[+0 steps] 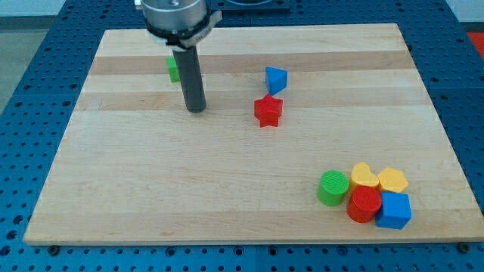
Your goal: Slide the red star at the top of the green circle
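Note:
The red star (268, 110) lies near the board's middle, a little toward the view's top. The green circle (332, 187) stands at the lower right, at the left end of a cluster of blocks. My tip (196, 109) rests on the board to the left of the red star, well apart from it. The star is far up and left of the green circle.
A blue triangular block (276, 79) sits just above the red star. A green block (173, 69) is partly hidden behind my rod. Beside the green circle are a yellow heart (364, 176), a yellow block (392, 180), a red cylinder (364, 204) and a blue cube (394, 210).

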